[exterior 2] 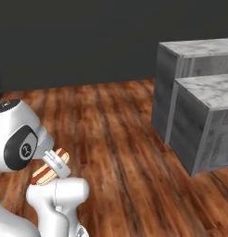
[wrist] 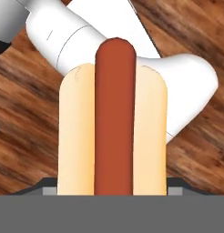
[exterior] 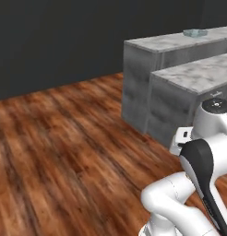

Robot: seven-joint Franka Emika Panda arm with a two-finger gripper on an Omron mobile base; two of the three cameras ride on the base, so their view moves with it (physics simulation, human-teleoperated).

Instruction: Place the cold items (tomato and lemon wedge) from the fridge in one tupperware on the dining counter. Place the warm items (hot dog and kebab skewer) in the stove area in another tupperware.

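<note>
Robot claw (exterior 2: 50,167) carrying a hot dog (wrist: 113,123) above the kitchen's wooden floor (exterior: 64,152).

The claw's fingers are closing on the bun from both sides, the sausage running lengthwise between them. Well ahead of the claw, a pale blue-green tupperware (exterior: 195,32) is resting on the far marble counter (exterior: 170,41), beyond a nearer marble-topped block (exterior: 198,73).

Looks like a rendered home kitchen with a dining spot. You get a reddish-brown wood plank floor (exterior: 64,152), a plain dark wall (exterior: 55,41) behind, and two grey blocks with white marble tops (exterior: 198,73), grey veins and all. The farther desk (exterior: 166,44) has a pale blue-green tupperware tray (exterior: 195,32) sitting on it.
</note>
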